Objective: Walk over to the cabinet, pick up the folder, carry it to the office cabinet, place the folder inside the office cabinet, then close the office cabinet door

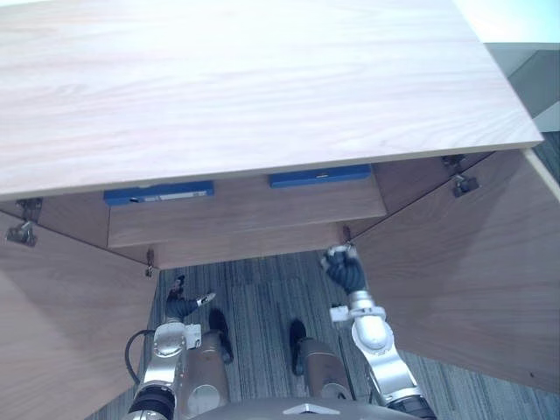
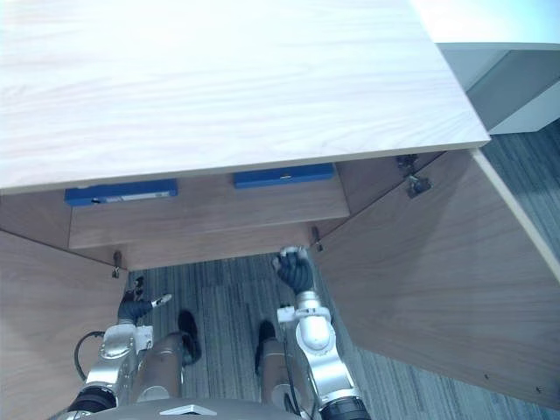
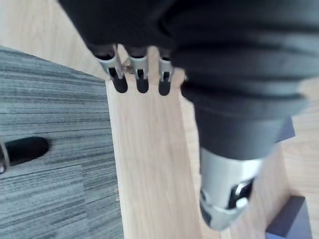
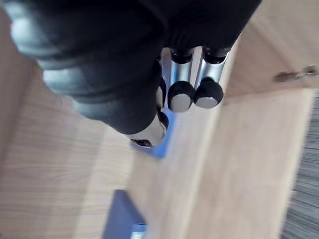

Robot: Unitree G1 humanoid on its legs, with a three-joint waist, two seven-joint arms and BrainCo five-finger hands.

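1. Folder (image 1: 319, 177): blue, lying flat on the shelf (image 1: 245, 214) inside the office cabinet (image 1: 262, 79), beyond and above the right hand (image 1: 344, 267). Neither hand holds it.
2. We note a second blue folder (image 1: 158, 192) on the same shelf, beyond the left hand (image 1: 182, 302). We cannot tell which of the two is the task's own.
3. Right hand: fingers curled, holding nothing. It sits just below the shelf's front edge, close beside the right door (image 1: 464, 262).
4. Left hand: fingers loose, empty, low over the carpet (image 1: 262, 297), apart from the left door (image 1: 61, 306).
5. We judge the walking, pickup, carrying and placing done.
6. Both doors stand wide open, so the door closing is left. The right hand looks best placed to begin on its door.
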